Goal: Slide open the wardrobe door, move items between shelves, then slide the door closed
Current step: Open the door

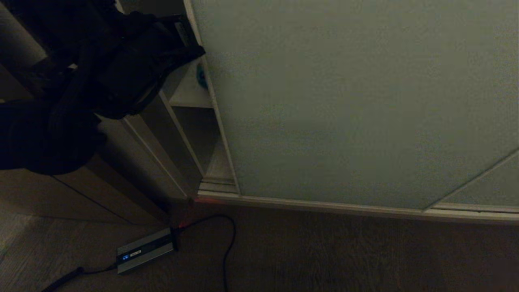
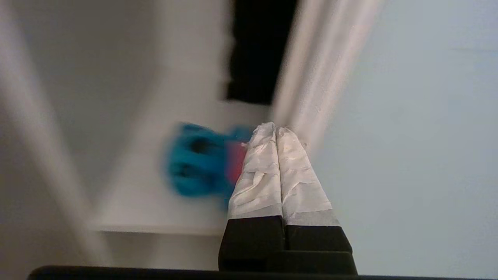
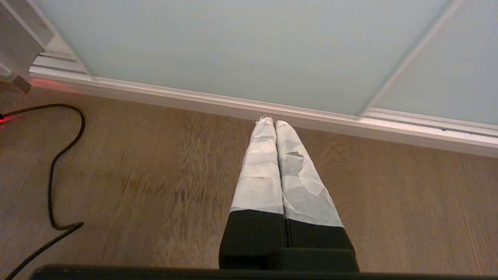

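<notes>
Left gripper (image 2: 276,130), fingers pressed together and empty, at the sliding wardrobe door (image 1: 357,101) frame edge beside the teal-blue plush toy (image 2: 198,165); judged step: opening the door, next pushing its edge to widen the gap.

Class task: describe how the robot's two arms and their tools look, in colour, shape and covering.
The left arm is bulky, black and rounded. Each tool, left tool and right tool, has two long tapering fingers with black bases, wrapped in wrinkled white tape up to the tips. No markings are legible.

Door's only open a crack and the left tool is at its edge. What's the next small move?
Probably press the shut left tool against the door's pale frame edge and slide the door further open: the gap is narrow, and the teal toy sits on the shelf behind it.
</notes>
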Controlling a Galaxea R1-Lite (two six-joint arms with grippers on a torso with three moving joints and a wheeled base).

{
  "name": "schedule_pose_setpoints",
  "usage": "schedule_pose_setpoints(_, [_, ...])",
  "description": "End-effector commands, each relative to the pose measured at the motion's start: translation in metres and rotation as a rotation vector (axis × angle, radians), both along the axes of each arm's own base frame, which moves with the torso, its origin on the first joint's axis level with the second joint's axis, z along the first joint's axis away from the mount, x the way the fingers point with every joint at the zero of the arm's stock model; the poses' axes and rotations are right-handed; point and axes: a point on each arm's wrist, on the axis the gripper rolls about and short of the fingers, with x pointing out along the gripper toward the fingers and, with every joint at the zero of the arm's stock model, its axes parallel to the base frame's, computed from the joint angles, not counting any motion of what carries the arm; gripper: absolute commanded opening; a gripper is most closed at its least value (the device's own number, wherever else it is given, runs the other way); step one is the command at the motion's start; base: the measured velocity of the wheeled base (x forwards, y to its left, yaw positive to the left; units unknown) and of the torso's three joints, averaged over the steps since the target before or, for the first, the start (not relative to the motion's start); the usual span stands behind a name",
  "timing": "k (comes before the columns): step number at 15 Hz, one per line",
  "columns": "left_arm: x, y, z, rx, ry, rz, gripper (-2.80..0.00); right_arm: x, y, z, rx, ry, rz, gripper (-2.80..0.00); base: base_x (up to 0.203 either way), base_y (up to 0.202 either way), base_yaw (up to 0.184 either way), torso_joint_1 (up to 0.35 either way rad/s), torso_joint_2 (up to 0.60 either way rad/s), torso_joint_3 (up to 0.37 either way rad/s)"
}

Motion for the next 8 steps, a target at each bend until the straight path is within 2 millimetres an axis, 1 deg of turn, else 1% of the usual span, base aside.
schedule_pose_setpoints(1, [-0.012, -0.025, -0.001, 0.004, 0.002, -0.087, -2.8, 0.0, 0.0, -0.001, 0.0, 0.006, 0.0, -2.8, 0.0, 0.0, 0.0, 0.0, 0.0, 0.0])
schedule_pose_setpoints(4, [-0.025, -0.054, -0.007, 0.015, 0.018, -0.18, -2.8, 0.0, 0.0, -0.001, 0.0, 0.005, 0.0, -2.8, 0.0, 0.0, 0.0, 0.0, 0.0, 0.0])
schedule_pose_setpoints(5, [-0.029, -0.06, -0.01, 0.025, 0.028, -0.198, -2.8, 0.0, 0.0, -0.001, 0.0, 0.004, 0.0, -2.8, 0.0, 0.0, 0.0, 0.0, 0.0, 0.0])
schedule_pose_setpoints(6, [-0.03, -0.061, -0.011, 0.025, 0.025, -0.197, -2.8, 0.0, 0.0, -0.001, 0.0, 0.006, 0.0, -2.8, 0.0, 0.0, 0.0, 0.0, 0.0, 0.0])
schedule_pose_setpoints(8, [-0.037, -0.053, 0.0, -0.007, -0.004, -0.182, -2.8, 0.0, 0.0, -0.001, 0.0, 0.004, 0.0, -2.8, 0.0, 0.0, 0.0, 0.0, 0.0, 0.0])
